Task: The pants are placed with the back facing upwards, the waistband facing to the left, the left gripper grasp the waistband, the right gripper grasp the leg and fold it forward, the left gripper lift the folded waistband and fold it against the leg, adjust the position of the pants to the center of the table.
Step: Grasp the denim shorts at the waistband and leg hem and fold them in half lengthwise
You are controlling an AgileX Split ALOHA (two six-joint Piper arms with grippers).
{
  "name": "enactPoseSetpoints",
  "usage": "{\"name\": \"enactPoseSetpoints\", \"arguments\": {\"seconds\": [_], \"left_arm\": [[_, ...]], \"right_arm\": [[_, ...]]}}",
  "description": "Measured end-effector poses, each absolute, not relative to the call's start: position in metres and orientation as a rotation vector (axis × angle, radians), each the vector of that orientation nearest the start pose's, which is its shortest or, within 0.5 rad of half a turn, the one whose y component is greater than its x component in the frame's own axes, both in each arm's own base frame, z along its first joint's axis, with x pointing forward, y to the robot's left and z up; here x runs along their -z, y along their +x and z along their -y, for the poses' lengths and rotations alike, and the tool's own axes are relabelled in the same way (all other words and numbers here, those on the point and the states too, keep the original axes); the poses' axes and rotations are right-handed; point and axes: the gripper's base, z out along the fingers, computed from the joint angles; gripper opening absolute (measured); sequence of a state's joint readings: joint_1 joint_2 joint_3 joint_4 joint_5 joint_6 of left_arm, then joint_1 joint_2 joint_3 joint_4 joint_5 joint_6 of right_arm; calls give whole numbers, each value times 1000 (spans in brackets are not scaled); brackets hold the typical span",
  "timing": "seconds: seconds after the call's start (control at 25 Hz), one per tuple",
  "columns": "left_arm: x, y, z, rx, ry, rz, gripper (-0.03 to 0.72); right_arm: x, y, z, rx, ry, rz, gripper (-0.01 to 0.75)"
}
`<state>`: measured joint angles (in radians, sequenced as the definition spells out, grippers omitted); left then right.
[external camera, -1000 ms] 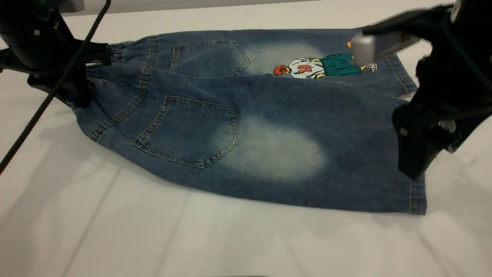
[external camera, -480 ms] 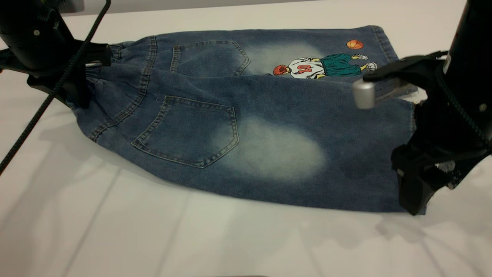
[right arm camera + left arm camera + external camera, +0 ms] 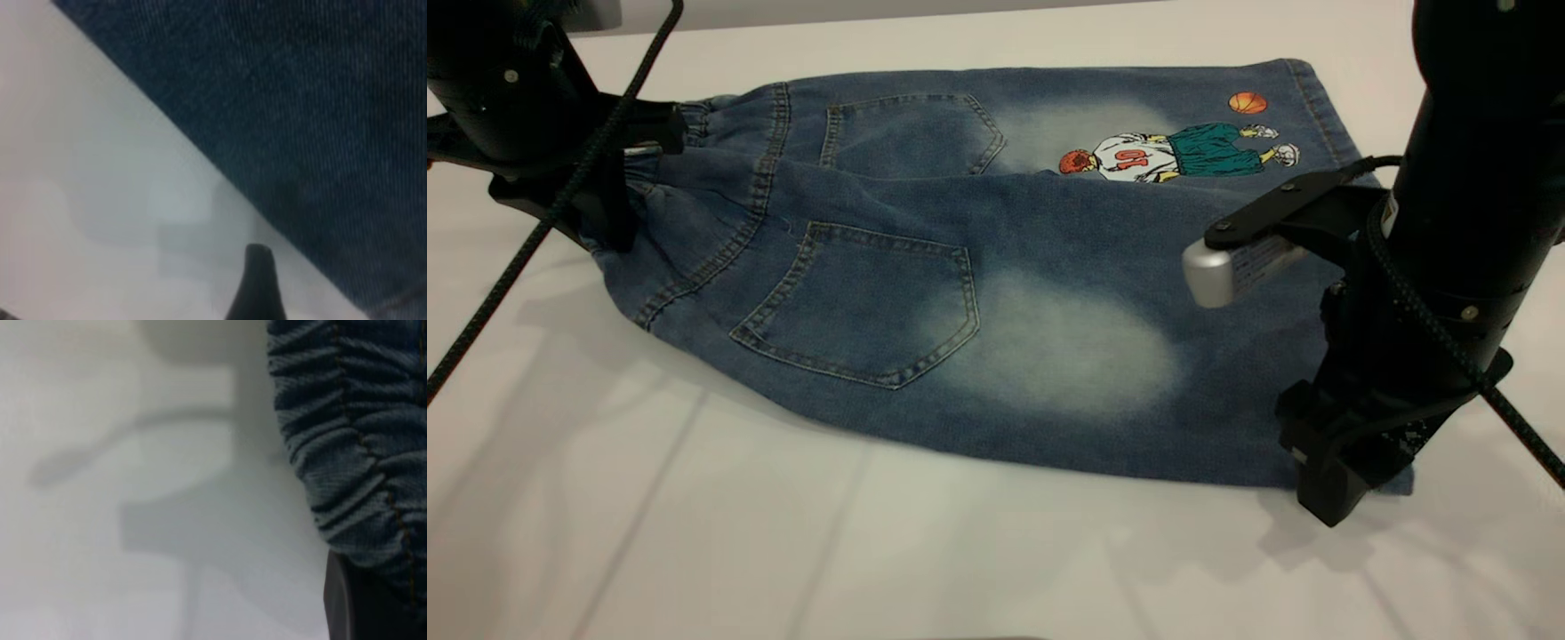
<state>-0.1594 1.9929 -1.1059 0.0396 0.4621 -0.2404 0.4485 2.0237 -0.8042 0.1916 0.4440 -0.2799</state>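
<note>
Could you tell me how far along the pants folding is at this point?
Done: the pants lie flat, back up, and the left gripper is at the waistband. In hand: the right gripper is down at the near leg's hem corner. Left: both folds and centring on the table.

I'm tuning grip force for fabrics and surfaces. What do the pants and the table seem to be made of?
The pants look like soft washed denim: blue twill weave, pale faded patches, tan topstitching on the pockets, and a gathered, probably elastic, waistband. The table looks like a smooth, hard, white to pale grey surface with a faint sheen, possibly laminate; the exact material cannot be told.
</note>
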Motion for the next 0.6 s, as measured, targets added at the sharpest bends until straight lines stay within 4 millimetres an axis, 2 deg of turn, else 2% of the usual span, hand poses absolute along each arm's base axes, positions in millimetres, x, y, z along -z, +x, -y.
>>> {"name": "enactPoseSetpoints", "arguments": {"seconds": [0.2,0.32,0.4,0.52,0.6], "left_arm": [[-114,365,57,55,-69,-2834,93],[-114,365,57,56,-70,-2834,93],[-114,365,57,56,-70,-2834,93],[-114,364,57,56,-70,-2835,93],[-114,365,57,53,-70,-2844,93]], "right_arm": [[-48,253,-129,-115,-883,-3034,479],[-47,254,-129,-111,-873,-3033,411],[-47,254,-129,-100,-880,-3027,316],[-47,256,-129,-93,-883,-3008,130],[-47,257,-129,-94,-876,-3004,57]]}}
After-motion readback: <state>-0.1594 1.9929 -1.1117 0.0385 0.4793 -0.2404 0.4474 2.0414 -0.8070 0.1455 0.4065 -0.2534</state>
